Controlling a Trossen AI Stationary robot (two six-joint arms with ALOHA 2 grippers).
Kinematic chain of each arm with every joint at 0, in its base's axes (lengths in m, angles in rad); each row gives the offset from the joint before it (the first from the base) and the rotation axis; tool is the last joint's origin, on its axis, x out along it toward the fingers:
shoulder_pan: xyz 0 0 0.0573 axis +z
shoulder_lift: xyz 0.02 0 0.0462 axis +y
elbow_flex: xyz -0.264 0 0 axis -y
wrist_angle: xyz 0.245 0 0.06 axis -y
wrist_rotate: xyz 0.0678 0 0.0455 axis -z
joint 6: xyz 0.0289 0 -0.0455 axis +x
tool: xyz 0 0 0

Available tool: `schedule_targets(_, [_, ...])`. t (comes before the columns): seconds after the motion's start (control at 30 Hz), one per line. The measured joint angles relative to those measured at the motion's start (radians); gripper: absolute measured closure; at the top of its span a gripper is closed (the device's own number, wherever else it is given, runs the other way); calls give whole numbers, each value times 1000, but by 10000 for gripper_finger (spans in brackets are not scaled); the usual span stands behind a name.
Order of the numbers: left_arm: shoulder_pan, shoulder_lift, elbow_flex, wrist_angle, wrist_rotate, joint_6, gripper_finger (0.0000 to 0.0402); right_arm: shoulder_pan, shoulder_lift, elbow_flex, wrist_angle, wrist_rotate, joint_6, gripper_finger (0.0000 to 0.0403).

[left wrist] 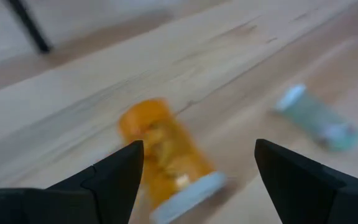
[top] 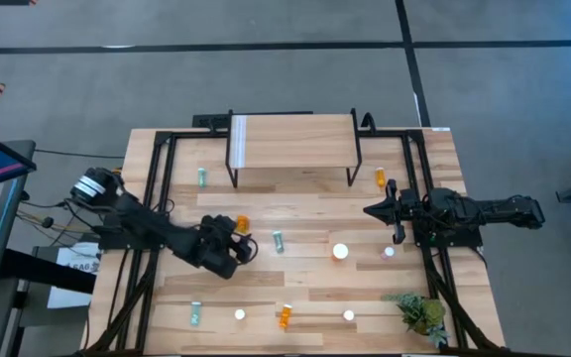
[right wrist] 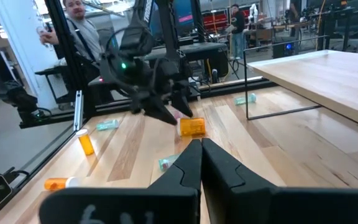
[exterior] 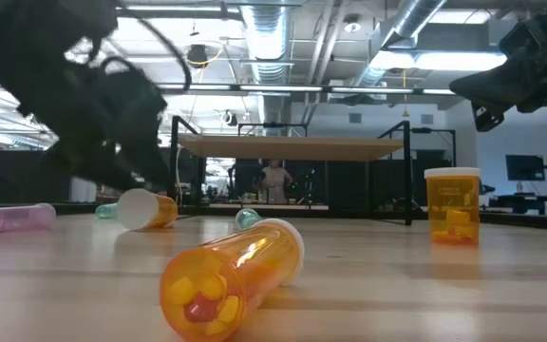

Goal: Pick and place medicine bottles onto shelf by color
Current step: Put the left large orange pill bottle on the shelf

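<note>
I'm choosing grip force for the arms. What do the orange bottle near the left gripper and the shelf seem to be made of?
The orange bottle lying between the open left gripper's fingers looks like glossy translucent plastic: pills show through its wall, and its cap is opaque white. The shelf looks like pale matte wood with visible grain, on thin black legs, probably metal.

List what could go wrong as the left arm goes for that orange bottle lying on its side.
1. The orange bottle lies on its side between the open fingers of the left tool; being round, it may roll away if one finger touches first.
2. A teal bottle lies close by on the table; a wide sweep could knock it.
3. The shelf stands on thin legs, so a low carry might clip its edge.
The right tool waits shut, apart.
</note>
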Motion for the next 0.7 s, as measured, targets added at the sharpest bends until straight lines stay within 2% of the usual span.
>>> schedule_targets(0.2, [5,56,20,-79,32,-90,109,0,0,0,0,0,0,376])
schedule_targets(0.53, [29,55,17,-109,62,-84,110,0,0,0,0,0,0,376])
schedule_targets(0.7, [27,55,17,-122,80,-77,135,0,0,0,0,0,0,376])
